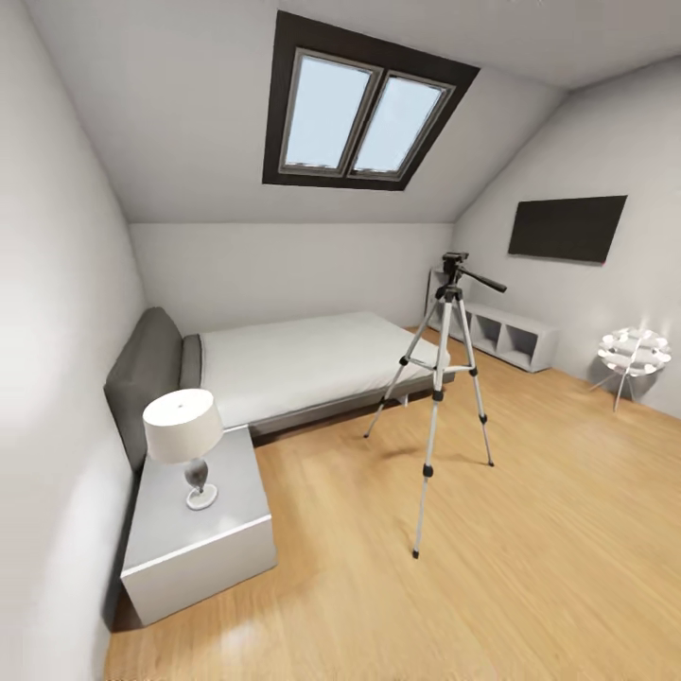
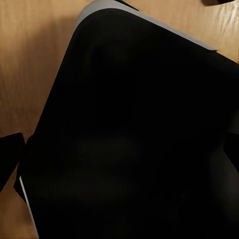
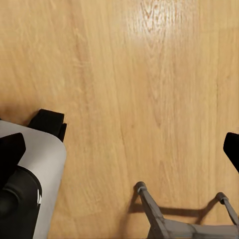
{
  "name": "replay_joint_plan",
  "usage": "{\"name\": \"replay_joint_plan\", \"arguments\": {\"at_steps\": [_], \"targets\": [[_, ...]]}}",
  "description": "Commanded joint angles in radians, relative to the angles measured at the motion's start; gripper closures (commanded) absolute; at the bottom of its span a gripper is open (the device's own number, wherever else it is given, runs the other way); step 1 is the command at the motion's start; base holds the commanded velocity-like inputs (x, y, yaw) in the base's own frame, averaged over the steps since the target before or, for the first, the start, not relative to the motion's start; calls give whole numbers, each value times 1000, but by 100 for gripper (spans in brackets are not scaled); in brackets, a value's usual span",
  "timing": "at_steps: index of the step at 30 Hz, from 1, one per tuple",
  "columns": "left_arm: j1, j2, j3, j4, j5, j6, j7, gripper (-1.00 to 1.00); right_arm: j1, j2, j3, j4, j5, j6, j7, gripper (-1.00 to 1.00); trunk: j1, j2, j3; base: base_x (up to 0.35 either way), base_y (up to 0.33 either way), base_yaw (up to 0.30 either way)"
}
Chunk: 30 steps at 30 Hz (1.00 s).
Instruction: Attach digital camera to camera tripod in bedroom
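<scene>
The camera tripod [image 1: 438, 378] stands upright on the light wood floor of the bedroom, just off the foot of the bed. It has silver legs and a black head [image 1: 454, 265] whose pan handle points right. No digital camera is on it, and the camera is out of view. In the right wrist view my right gripper [image 3: 119, 149] hangs open over bare floor, with dark fingertips [image 3: 11, 149] at both edges and nothing between them. My left gripper [image 2: 119, 159] faces my own dark body. One fingertip [image 2: 10, 157] shows far out at the edge.
A low grey bed [image 1: 312, 364] lies against the left wall, with a white nightstand [image 1: 203, 539] and table lamp [image 1: 184, 430] beside it. A low shelf [image 1: 501, 336], wall TV [image 1: 566, 227] and white spiky lamp [image 1: 634, 355] line the right side. Wood floor [image 1: 530, 567] surrounds the tripod.
</scene>
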Motion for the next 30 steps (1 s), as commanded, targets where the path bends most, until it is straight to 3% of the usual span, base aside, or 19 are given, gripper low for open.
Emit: {"name": "replay_joint_plan", "arguments": {"at_steps": [1,30], "targets": [[1,0,4,-2,5,-1,0,-100,-1,0,3,1,5,1,3,-100,0,-1,-1,-83,91,-1],[0,0,4,-2,5,-1,-1,-100,-1,-1,3,1,5,-7,0,-100,0,-1,-1,-7,15,0]]}}
